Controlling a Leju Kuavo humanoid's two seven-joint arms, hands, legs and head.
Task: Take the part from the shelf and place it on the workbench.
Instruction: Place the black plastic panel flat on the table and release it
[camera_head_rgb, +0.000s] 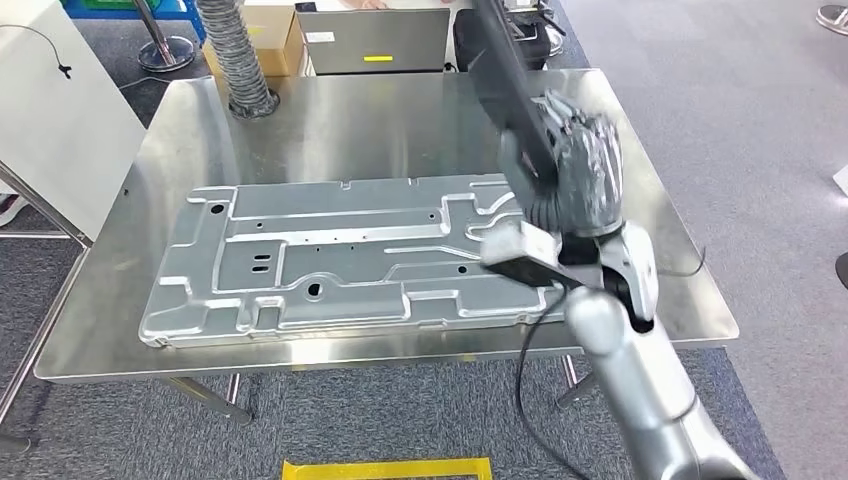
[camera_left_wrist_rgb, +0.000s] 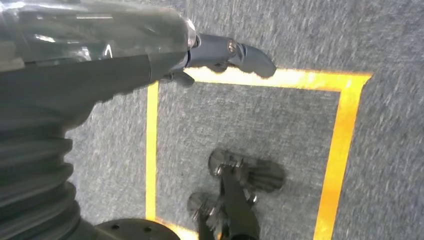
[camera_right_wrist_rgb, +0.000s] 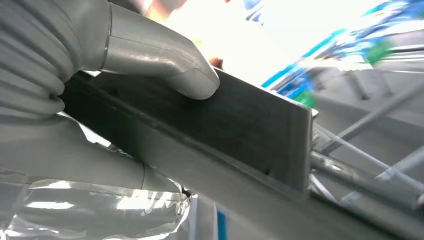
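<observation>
We see a steel table (camera_head_rgb: 330, 120) bearing a large stamped metal panel (camera_head_rgb: 340, 260) flat across its near half, its end just under the right robot hand (camera_head_rgb: 585, 175); a ribbed hose (camera_head_rgb: 235, 60) stands far beyond.

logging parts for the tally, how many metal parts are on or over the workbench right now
2: a large stamped metal panel lying flat on the workbench, and a long dark bar held above its right side by the right hand.

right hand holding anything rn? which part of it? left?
The right hand grips a long dark bar-shaped part partway along its length, thumb pressed on its flat face. The left hand hangs over the floor, holding nothing.
</observation>
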